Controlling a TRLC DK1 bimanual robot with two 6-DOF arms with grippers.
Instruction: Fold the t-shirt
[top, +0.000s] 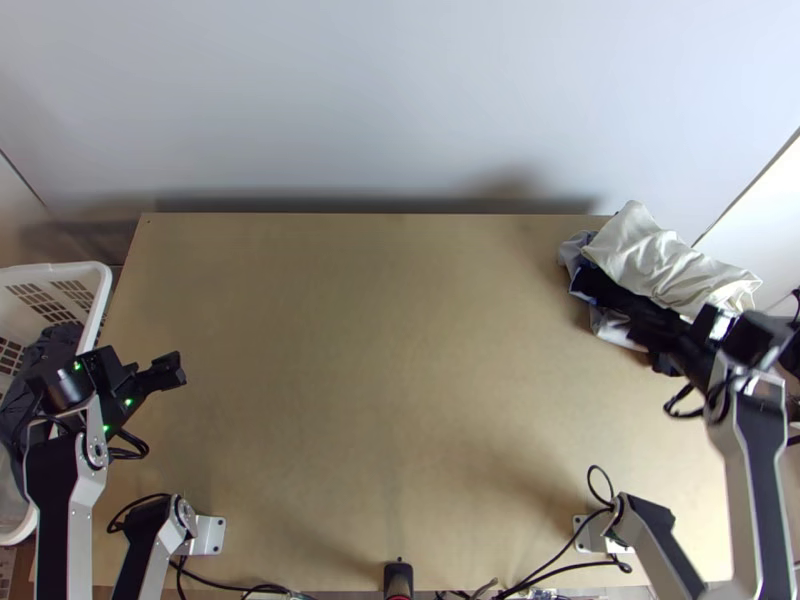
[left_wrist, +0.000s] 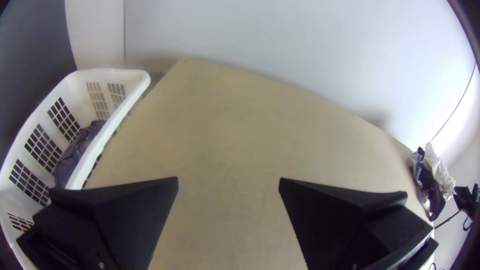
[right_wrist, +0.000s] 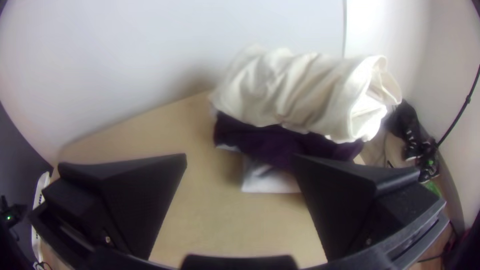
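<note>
In the top view, my left gripper (top: 165, 374) is over the table's left edge beside the basket, and my right gripper (top: 680, 335) is at the near side of the cloth pile. A cream cloth (top: 650, 262), bunched, lies on top of darker and pale cloths at the table's right. In the left wrist view my left gripper (left_wrist: 229, 185) stands open with bare table between its fingers. In the right wrist view my right gripper (right_wrist: 240, 162) is also open, holding nothing; beyond it lie the cream cloth (right_wrist: 295, 95) and a dark purple cloth (right_wrist: 270, 145) beneath.
A white basket (top: 100, 300) with dark cloth (top: 40, 370) inside stands at the table's left edge. The light wooden table (top: 370, 350) has bare surface between the basket and the pile. Cables (top: 560, 560) run along the near edge.
</note>
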